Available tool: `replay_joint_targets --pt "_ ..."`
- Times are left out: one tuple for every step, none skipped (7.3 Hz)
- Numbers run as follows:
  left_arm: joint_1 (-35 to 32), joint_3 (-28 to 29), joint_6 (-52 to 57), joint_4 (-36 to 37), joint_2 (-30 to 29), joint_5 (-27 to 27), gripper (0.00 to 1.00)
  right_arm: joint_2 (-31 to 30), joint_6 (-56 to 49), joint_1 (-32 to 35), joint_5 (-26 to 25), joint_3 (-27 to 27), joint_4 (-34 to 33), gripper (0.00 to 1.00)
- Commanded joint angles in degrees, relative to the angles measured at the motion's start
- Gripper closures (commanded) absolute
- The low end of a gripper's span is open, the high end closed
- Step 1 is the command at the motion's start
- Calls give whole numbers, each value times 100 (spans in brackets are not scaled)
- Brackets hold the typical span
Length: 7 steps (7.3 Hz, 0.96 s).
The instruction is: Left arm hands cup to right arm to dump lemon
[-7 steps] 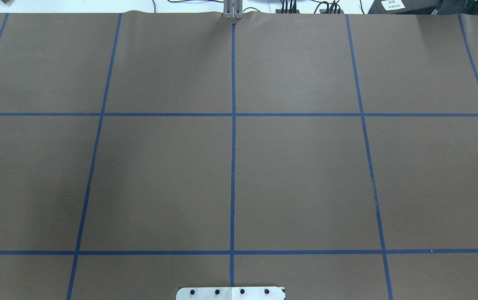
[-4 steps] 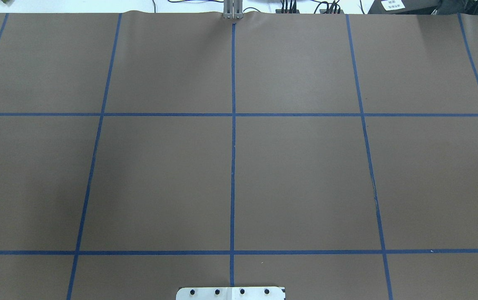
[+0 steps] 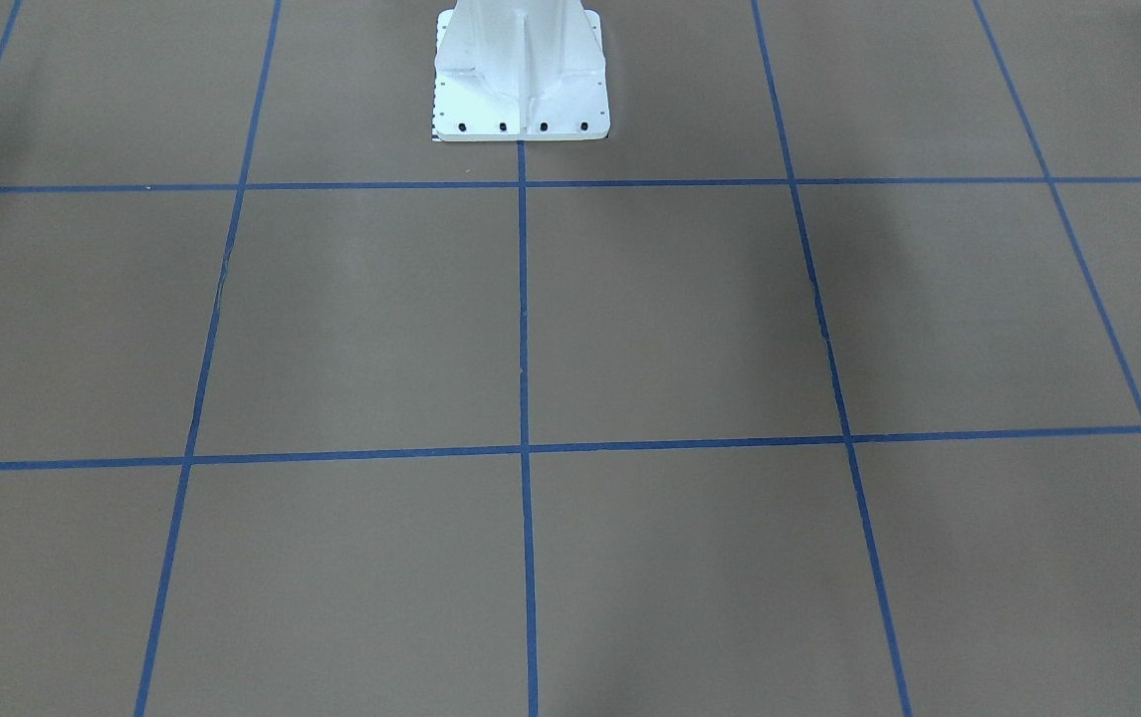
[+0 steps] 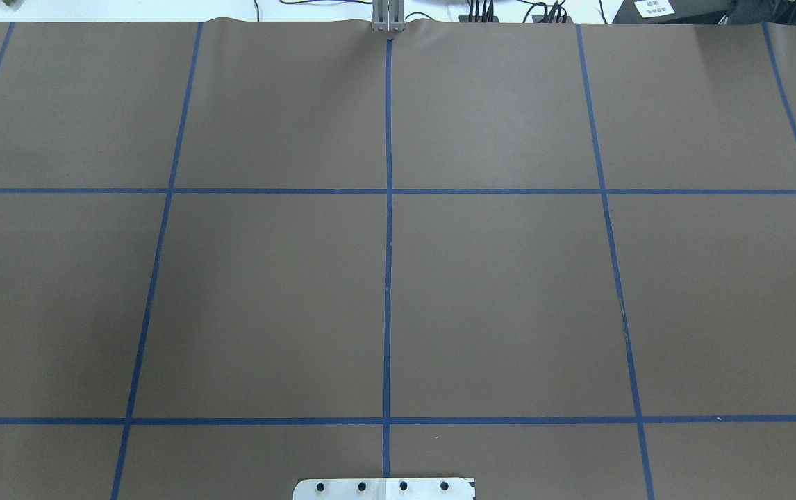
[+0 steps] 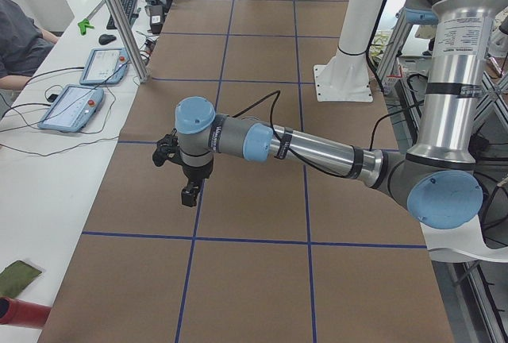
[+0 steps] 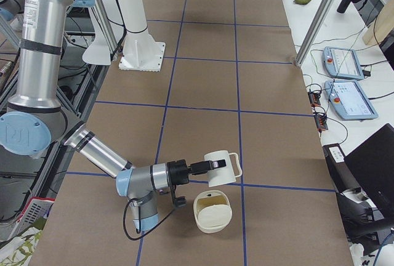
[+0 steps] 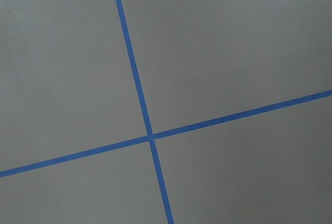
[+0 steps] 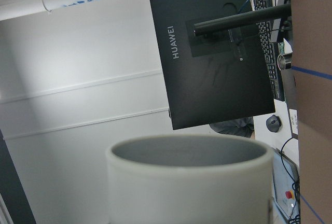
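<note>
The cup (image 6: 223, 171) seems to lie level, sideways, at the right pincer (image 6: 208, 166); its closure I cannot tell.

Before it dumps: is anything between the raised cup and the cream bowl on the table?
Nothing visible. The cup hangs on its side above the table, and the gap down to the bowl is open.
</note>
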Motion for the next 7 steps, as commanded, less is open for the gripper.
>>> replay_joint_targets --pt "1 26 -12 16 1 10 0 82 -2123 -15 356 278 -413 100" --pt "1 35 -12 16 1 10 0 91 -3108 -15 497 445 -704 100" --pt "1 35 -29 16 1 10 0 91 -3997 -15 646 560 -898 100" --pt "1 61 -29 24 10 10 0 91 -4780 -15 848 578 -943 100" --pt "1 79 -29 24 10 10 0 91 -5310 -15 946 579 -952 100" --pt "1 79 -38 24 10 10 0 83 -5959 -15 1173 579 -953 100" --pt "1 131 -38 16 10 10 0 83 -6749 -15 1280 587 -1100 100"
